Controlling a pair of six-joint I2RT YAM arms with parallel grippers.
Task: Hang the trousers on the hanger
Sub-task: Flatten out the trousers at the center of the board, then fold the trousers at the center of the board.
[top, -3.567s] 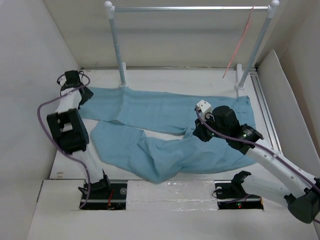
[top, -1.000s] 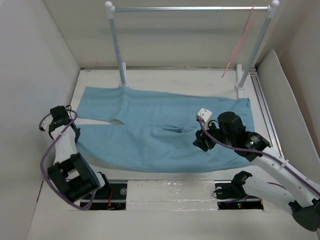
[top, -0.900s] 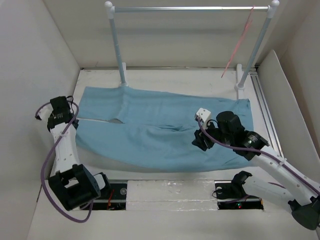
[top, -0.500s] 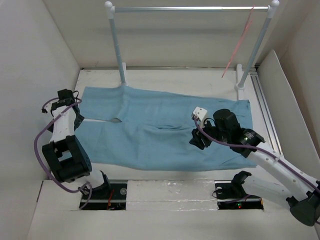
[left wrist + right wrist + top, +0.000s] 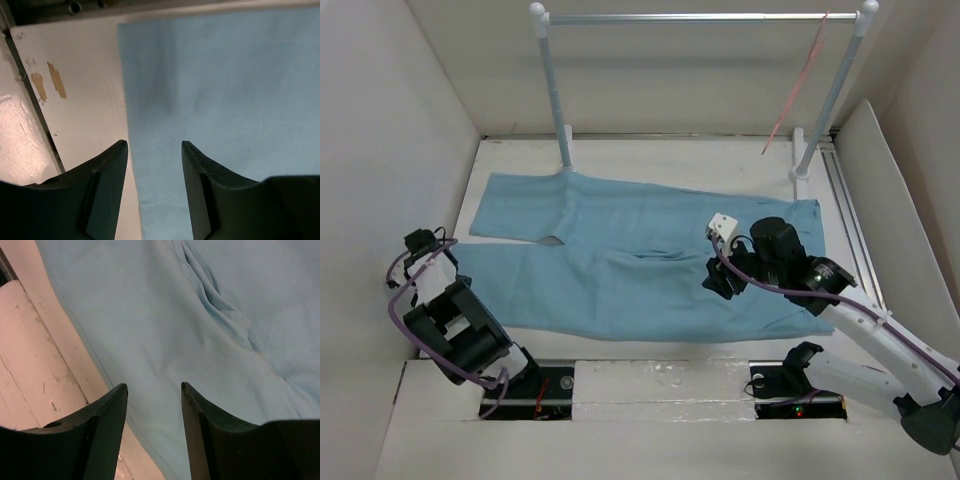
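Trousers [image 5: 630,265]: lay spread flat on the table [image 5: 650,155], waist toward the right edge, both legs running side by side to the left edge.
Far leg: cuff lay near the far-left corner.
Near leg: cuff lay at the left edge, toward the near-left corner, just beside the left hand [image 5: 420,245].
Creases: a short ridge of folds sat near the middle of the cloth, close to the right hand [image 5: 720,280].
Hanger [image 5: 798,88]: hung by its hook from the rail [image 5: 700,17] at the right end, close beside the right post [image 5: 832,95], slanting down above the far-right corner; well apart from the trousers.
Left hand, wrist view [image 5: 152,145]: released, fingers spread with nothing between them. The cuff's edge ran beneath the gap; one finger was over bare table, the other over blue cloth. Contact with the cloth could not be told.
Right hand, wrist view [image 5: 152,386]: released, fingers parted and gripping nothing. It was over the upper part of the trousers, right of the middle. Cloth filled the gap below, with folds beyond the fingertips. The cloth's near edge and bare table showed to one side.
Rack: the rail sat on two white-knobbed posts along the far edge, the left post [image 5: 552,90] standing at the far leg's upper border.
Table surface: white, with brownish chipped patches [image 5: 52,82] beside the cuff.
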